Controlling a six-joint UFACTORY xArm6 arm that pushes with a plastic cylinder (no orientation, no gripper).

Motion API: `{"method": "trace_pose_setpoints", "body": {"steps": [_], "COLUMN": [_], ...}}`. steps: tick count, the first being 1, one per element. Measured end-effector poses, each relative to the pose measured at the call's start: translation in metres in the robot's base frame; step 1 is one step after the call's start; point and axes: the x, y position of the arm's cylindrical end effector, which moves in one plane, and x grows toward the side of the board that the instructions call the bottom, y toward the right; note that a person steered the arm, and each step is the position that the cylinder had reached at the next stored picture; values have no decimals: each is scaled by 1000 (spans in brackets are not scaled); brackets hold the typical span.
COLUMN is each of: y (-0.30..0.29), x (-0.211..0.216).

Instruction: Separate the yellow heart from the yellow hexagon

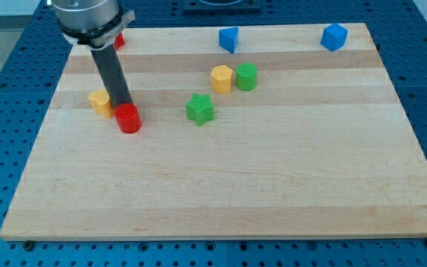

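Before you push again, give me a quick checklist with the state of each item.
1. My tip visible: ok, its end sits just behind the red block.
2. Yellow heart located: ok, immediately left of the rod.
3. Yellow hexagon located: ok, touching the green block.
4. Heart and hexagon apart: ok, a wide gap.
5. Tip touching the heart: cannot tell.
6. Green star out of the way: ok.

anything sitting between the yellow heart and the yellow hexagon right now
Yes. In the camera view, my rod stands between the yellow heart and the yellow hexagon, with my tip beside the heart at the red block; beyond that, bare board.
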Motion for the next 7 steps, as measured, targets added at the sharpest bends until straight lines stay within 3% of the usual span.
{"method": "trace_pose_setpoints", "body": {"steps": [3,7], "y": [-17,-42], "x": [28,29]}}
